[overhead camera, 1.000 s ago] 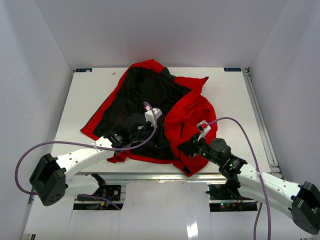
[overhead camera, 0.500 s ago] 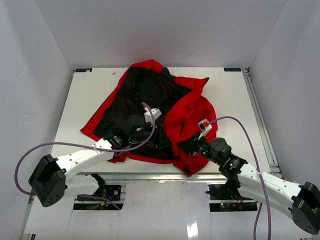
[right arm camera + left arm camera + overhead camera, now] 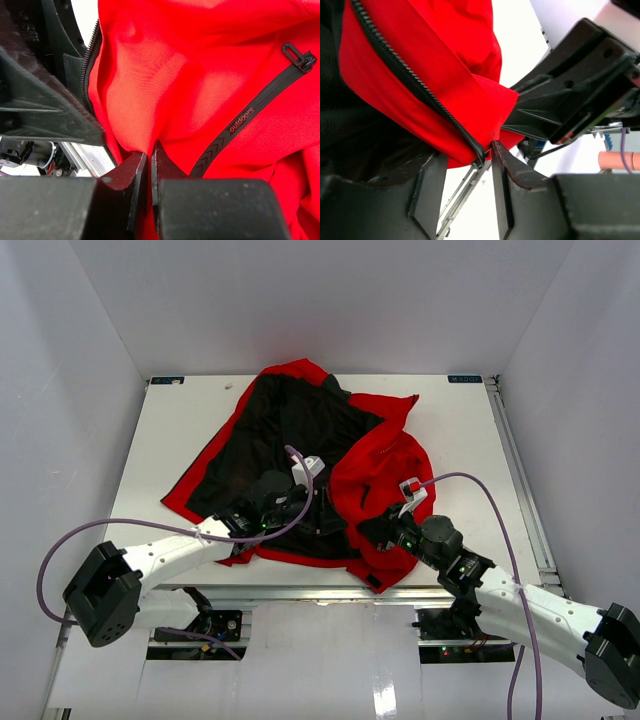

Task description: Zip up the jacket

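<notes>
The red jacket (image 3: 385, 465) lies open and crumpled on the table, its black lining (image 3: 290, 430) facing up on the left. My right gripper (image 3: 375, 530) is shut on a fold of red fabric (image 3: 190, 75) near the bottom hem, beside the pocket zip (image 3: 250, 115). My left gripper (image 3: 320, 512) is open. In the left wrist view the lower end of the dark front zipper (image 3: 410, 75) hangs between its fingertips (image 3: 510, 175), close to the right one. The two grippers are almost touching at the jacket's near edge.
The white table (image 3: 460, 430) has raised rails along its right and near edges (image 3: 520, 490). Grey walls enclose it on three sides. Purple cables (image 3: 470, 480) loop over both arms. The other arm's black gripper body fills part of each wrist view (image 3: 580, 95).
</notes>
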